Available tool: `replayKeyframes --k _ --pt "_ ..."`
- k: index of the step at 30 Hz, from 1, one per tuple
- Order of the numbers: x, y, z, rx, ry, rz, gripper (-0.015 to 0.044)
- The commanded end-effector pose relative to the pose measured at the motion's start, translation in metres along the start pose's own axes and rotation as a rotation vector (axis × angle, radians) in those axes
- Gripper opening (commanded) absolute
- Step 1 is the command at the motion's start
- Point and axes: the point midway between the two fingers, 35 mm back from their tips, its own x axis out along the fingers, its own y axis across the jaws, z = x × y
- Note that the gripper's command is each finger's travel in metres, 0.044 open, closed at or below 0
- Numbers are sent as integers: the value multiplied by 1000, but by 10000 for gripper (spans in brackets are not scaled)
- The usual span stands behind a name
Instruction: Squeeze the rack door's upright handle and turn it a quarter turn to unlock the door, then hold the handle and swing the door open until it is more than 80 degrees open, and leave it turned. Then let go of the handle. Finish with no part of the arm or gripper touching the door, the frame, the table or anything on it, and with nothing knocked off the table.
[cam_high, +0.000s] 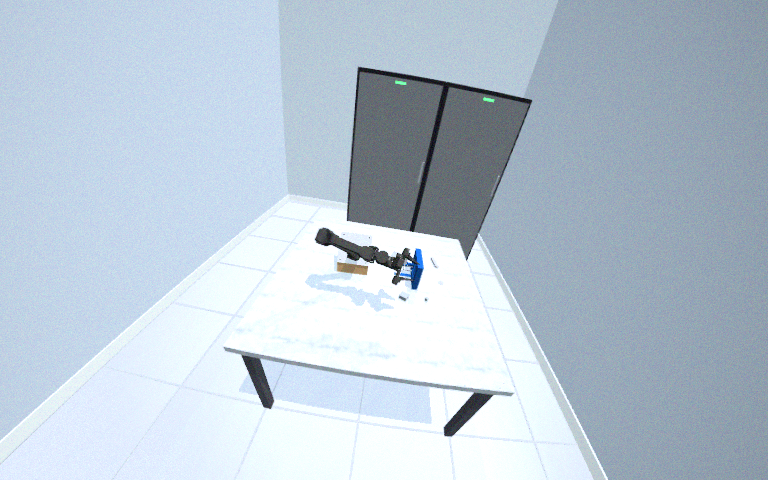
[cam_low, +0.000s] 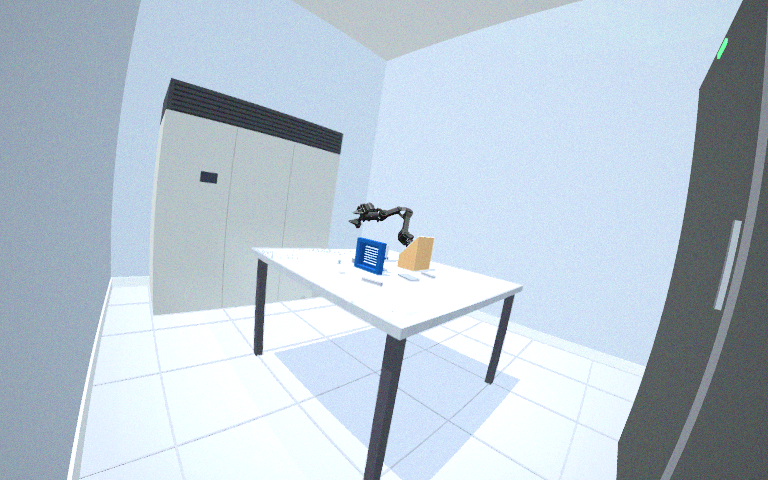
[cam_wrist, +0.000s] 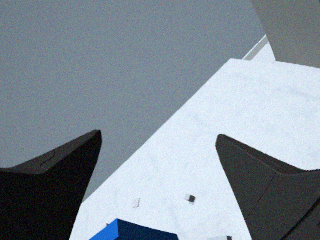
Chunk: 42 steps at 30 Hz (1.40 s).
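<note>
Above table (cam_high: 362, 345) (cam_low: 390, 316) (cam_wrist: 200, 120) | hand (cam_high: 408, 273) (cam_low: 352, 216) (cam_wrist: 160, 138) released, fingers wide apart | blue frame (cam_high: 417, 269) (cam_low: 361, 268) (cam_wrist: 145, 231) below

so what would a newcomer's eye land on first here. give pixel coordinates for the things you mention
The black arm reaching over the white table (cam_high: 362, 339) (cam_low: 453, 300) (cam_wrist: 200, 115), its claw (cam_high: 404, 273) (cam_low: 355, 216) (cam_wrist: 160, 138) spread open. Then the bright blue frame (cam_high: 417, 268) (cam_low: 362, 266) (cam_wrist: 117, 230) standing below the claw, and the tall dark cabinets (cam_high: 396, 141) (cam_low: 690, 254) beyond the table's edge.

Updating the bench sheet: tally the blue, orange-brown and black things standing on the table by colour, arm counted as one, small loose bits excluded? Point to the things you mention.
Blue: 1, the slatted frame (cam_high: 417, 268) (cam_low: 359, 254) (cam_wrist: 145, 232)
Orange-brown: 1, the sloped block (cam_high: 352, 268) (cam_low: 417, 257)
Black: 1, the arm (cam_high: 353, 247) (cam_low: 406, 221)
Total: 3
</note>
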Motion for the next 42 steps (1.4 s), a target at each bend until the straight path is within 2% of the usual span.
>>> replayKeyframes --k 1,4,22,42 --pt "1 0 -1 1 4 0 374" --pt "8 5 -11 20 65 4 297" --pt "43 59 -99 94 537 29 297" --pt "39 103 -184 -7 980 -94 297"
